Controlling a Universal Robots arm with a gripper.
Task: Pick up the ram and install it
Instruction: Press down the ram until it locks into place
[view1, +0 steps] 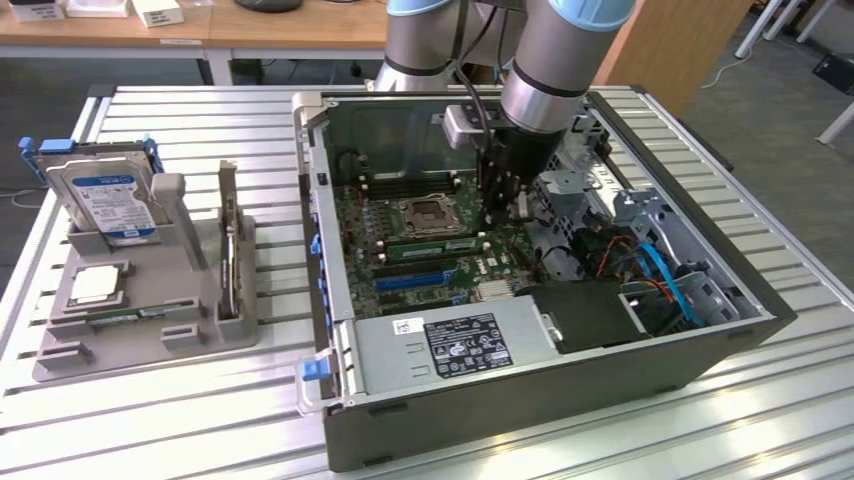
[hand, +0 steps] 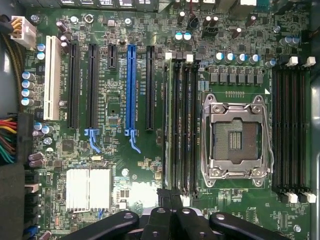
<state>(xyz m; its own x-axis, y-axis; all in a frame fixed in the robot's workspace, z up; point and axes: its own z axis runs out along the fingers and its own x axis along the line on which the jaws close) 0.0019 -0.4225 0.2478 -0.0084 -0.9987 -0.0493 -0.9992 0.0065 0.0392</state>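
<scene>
The ram (view1: 430, 243) is a long green stick standing on edge in a memory slot just beside the empty processor socket (view1: 427, 212) inside the open computer case (view1: 534, 395). In the wrist view the ram (hand: 167, 125) is seen edge-on in the slot of that bank farthest from the socket (hand: 235, 137). My gripper (view1: 505, 215) reaches down into the case at one end of the stick. Its black fingers (hand: 170, 200) are shut together right over that end of the slot. I cannot tell whether they touch the stick.
On the exterior view's left a grey holder (view1: 147, 340) carries a blue-labelled hard drive (view1: 114, 200), a square silver processor chip (view1: 100, 285) and a thin upright board (view1: 230, 240). Cables and drive cages (view1: 641, 270) crowd the case's other side, and a power supply (view1: 454, 345) fills its near end.
</scene>
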